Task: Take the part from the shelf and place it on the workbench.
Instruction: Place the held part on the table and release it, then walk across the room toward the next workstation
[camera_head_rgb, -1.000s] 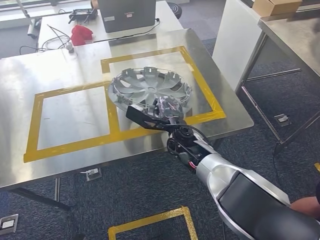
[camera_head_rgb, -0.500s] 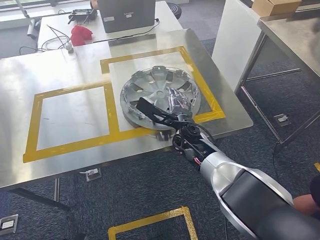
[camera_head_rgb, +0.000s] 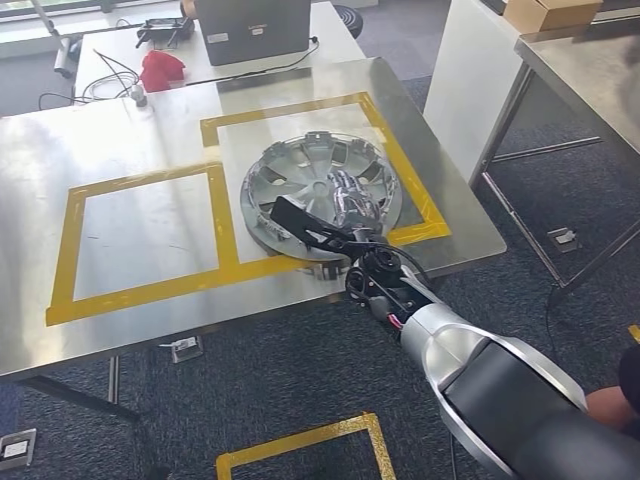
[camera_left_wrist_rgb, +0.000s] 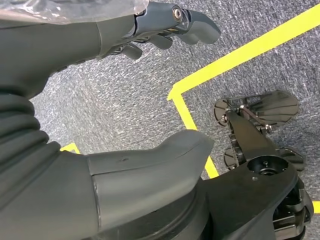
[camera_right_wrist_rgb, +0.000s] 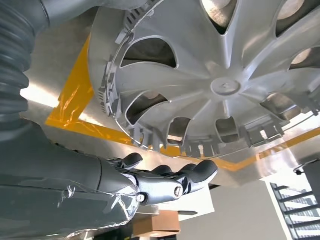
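The part is a silver wheel cover (camera_head_rgb: 317, 185) lying on the steel workbench (camera_head_rgb: 136, 130) inside the right-hand yellow tape square (camera_head_rgb: 411, 175). My right hand (camera_head_rgb: 332, 225) is at the cover's near rim, dark fingers (camera_head_rgb: 298, 218) stretched out straight and the plastic-wrapped back of the hand above the spokes. In the right wrist view a gap separates the fingers (camera_right_wrist_rgb: 170, 182) from the cover's ribbed rim (camera_right_wrist_rgb: 211, 75), so the hand holds nothing. My left hand (camera_left_wrist_rgb: 113, 35) hangs over the carpet, fingers extended and empty.
A second taped square (camera_head_rgb: 75, 250) lies to the left on the workbench. A dark case (camera_head_rgb: 253, 28), red cloth (camera_head_rgb: 161, 68) and cables sit on the table behind. A white panel (camera_head_rgb: 472, 70) and another table (camera_head_rgb: 589, 70) stand to the right.
The wheel cover came down from above the tape line, moved right into the right square, and now lies flatter on the bench. My right hand's fingers have parted from its rim.
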